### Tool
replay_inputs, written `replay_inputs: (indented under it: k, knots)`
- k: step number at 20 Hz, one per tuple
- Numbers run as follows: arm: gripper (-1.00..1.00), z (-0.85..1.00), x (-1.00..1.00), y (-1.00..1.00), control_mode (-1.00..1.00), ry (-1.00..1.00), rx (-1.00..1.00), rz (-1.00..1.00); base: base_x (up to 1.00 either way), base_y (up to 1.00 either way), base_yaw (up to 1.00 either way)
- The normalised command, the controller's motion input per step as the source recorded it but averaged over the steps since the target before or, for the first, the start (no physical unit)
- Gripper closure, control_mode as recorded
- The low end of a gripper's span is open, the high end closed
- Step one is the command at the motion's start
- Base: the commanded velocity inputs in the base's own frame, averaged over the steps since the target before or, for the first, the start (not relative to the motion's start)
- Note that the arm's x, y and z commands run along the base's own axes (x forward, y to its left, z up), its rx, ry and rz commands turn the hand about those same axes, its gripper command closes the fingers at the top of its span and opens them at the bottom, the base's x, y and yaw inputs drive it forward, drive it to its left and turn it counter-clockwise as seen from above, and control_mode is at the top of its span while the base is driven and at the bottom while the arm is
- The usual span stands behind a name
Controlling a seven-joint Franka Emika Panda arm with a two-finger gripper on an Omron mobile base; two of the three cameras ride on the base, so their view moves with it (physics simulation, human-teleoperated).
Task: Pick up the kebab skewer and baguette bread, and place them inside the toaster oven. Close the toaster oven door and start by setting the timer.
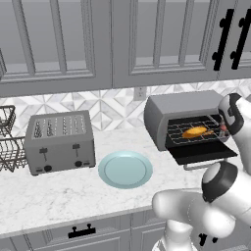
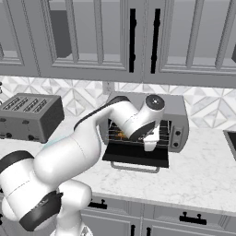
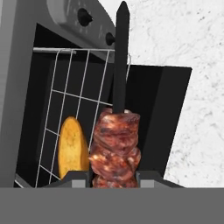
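The gripper (image 3: 114, 177) is clamping the kebab skewer (image 3: 116, 144) by its meat chunks; the baguette bread (image 3: 73, 148) is lying just beside it on the toaster oven (image 1: 181, 105) rack. The skewer is likely handling as light, stiff and thin; the soft chunks are probably offering the surest grip.

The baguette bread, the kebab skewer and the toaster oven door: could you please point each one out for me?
baguette bread (image 1: 194, 131): left base view, middle of the loaf on the rack.
kebab skewer (image 3: 115, 148): hand view, the meat chunks between the fingers.
toaster oven door (image 1: 202, 153): left base view, inner face of the lowered panel.
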Motion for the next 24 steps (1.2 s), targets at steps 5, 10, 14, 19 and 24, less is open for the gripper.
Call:
replay_inputs:
  k: [5, 10, 14, 19, 24]
  knots:
    - [1.00, -0.19, 0.00, 0.00, -1.00, 0.00, 0.00, 0.00, 0.00, 0.00, 0.00]
    - [1.00, -0.06, 0.00, 0.00, -1.00, 0.01, 0.00, 0.00, 0.00, 0.00, 0.00]
    - [1.00, 0.00, 0.00, 0.00, -1.00, 0.00, 0.00, 0.00, 0.00, 0.00, 0.00]
    - [1.00, -0.12, 0.11, 0.09, -1.00, 0.00, 0.00, 0.00, 0.00, 0.00, 0.00]
    - [1.00, -0.11, 0.08, 0.13, -1.00, 0.00, 0.00, 0.00, 0.00, 0.00, 0.00]
